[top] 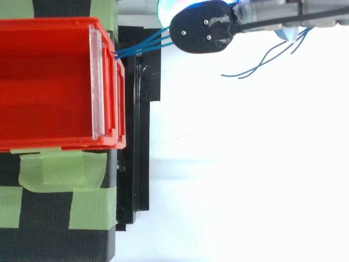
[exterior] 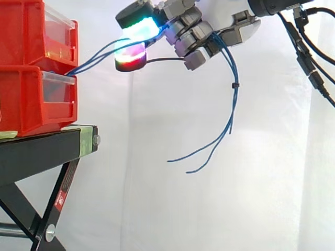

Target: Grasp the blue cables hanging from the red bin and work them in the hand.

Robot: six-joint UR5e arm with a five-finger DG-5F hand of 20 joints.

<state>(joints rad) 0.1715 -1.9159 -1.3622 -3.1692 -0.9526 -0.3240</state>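
Observation:
Thin blue cables (exterior: 97, 56) run from between the two stacked red bins (exterior: 31, 68) up and right into my hand (exterior: 191, 31). My hand hovers right of the bins, level with the upper one, its fingers curled round the cables, with glowing fingertips (exterior: 137, 39) pinching them. Past the hand the cables' loose ends (exterior: 230, 112) hang down, bound by a small black tie, and curl out at the bottom. From above, the cables (top: 139, 46) leave the bin's front corner toward my hand (top: 202, 27) at the top edge.
The red bins stand on a black stand (exterior: 49, 146) with green tape (top: 60, 174) on its top. A white curtain (exterior: 209, 198) hangs behind. The arm enters from the upper right.

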